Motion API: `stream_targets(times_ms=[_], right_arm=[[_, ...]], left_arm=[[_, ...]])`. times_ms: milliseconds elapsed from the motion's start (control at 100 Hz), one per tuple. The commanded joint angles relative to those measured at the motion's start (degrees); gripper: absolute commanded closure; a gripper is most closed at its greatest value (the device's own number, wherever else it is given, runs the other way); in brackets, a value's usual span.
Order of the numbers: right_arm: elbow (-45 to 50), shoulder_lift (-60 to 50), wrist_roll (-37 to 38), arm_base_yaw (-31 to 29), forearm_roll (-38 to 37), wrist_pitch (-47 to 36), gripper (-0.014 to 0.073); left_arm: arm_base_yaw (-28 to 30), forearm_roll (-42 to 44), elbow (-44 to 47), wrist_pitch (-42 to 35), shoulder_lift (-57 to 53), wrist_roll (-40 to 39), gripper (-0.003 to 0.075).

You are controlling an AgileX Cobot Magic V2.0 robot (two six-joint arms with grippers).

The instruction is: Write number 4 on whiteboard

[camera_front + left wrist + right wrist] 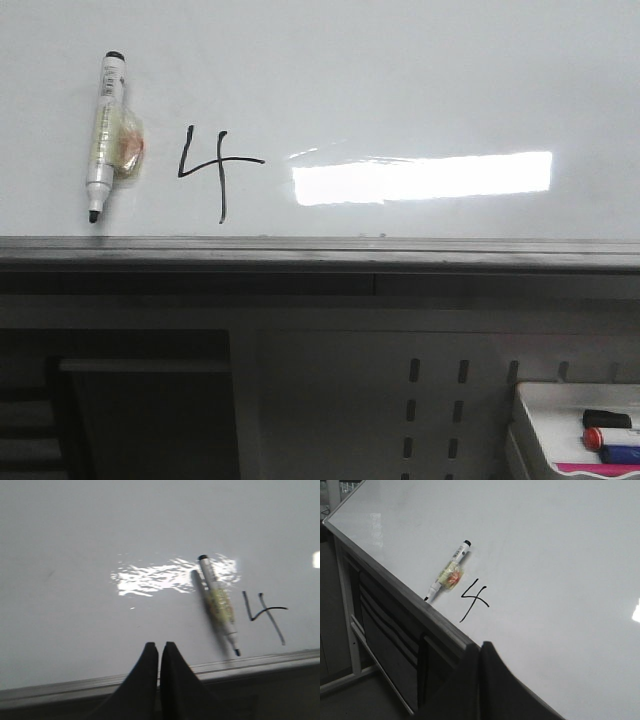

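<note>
The whiteboard [400, 80] lies flat with a grey metal rim [320, 250] at its near edge. A thin black number 4 [215, 165] is drawn on it; it also shows in the left wrist view [265, 612] and the right wrist view [474, 600]. A white marker [105, 135] with yellowish tape lies loose on the board to the left of the 4, uncapped tip toward the rim. My left gripper [159, 645] is shut and empty near the rim, apart from the marker [218, 602]. My right gripper [480, 646] is shut and empty over the board's edge, apart from the marker [447, 575].
A bright rectangular light reflection [420, 178] lies on the board right of the 4. A small white tray [575, 430] with black, red and blue markers stands below at the front right. Dark drawers [385, 645] sit under the board's edge.
</note>
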Motion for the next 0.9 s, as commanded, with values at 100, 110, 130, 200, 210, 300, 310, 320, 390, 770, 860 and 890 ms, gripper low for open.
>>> stream_targets(times_ms=[100,110,130,200,210,300,310,320,390,770,860,890], right_arm=[[-1.51,0.23,-0.12,0.01,0.2,-3.52,0.0658],[-1.51,0.23,-0.12,0.01,0.2,-3.52,0.0658],[-1.51,0.23,-0.12,0.01,0.2,-3.52,0.0658],[-1.51,0.23,-0.12,0.01,0.2,-3.67,0.0658],[-1.51,0.23,-0.12,0.01,0.2,-3.67,0.0658],[-1.51,0.23,-0.12,0.01,0.2,-3.56,0.0658],[-1.51,0.23,-0.12,0.01,0.2,-3.56,0.0658],[-1.51,0.23,-0.12,0.01,0.2,-3.56,0.0658],[-1.51,0.23,-0.12,0.01,0.2,-3.56,0.0658],[-1.51,0.23,-0.12,0.01,0.2,-3.56,0.0658],[-1.51,0.23,-0.12,0.01,0.2,-3.56,0.0658],[-1.51,0.23,-0.12,0.01,0.2,-3.56,0.0658]], left_arm=[[10.06,-0.25,3.83,-3.39,-2.96,-0.34,0.0741],[10.37,-0.25,3.97,-3.26,-2.96,-0.34,0.0741],[11.23,-0.25,4.43,-2.84,-2.96,-0.34,0.0741],[13.34,-0.25,6.03,-2.72,-2.96,-0.34,0.0741],[13.47,-0.25,6.16,-2.72,-2.96,-0.34,0.0741],[13.56,-0.25,6.02,2.66,-2.96,-0.34,0.0741],[13.43,-0.25,6.02,3.34,-2.96,-0.34,0.0741],[13.44,-0.25,6.02,3.74,-2.96,-0.34,0.0741],[13.13,-0.25,6.02,7.95,-2.96,-0.34,0.0741],[13.13,-0.25,6.15,8.43,-2.96,-0.34,0.0741],[13.13,-0.25,6.15,8.43,-2.96,-0.34,0.0741],[13.13,-0.25,6.15,8.43,-2.96,-0.34,0.0741]])
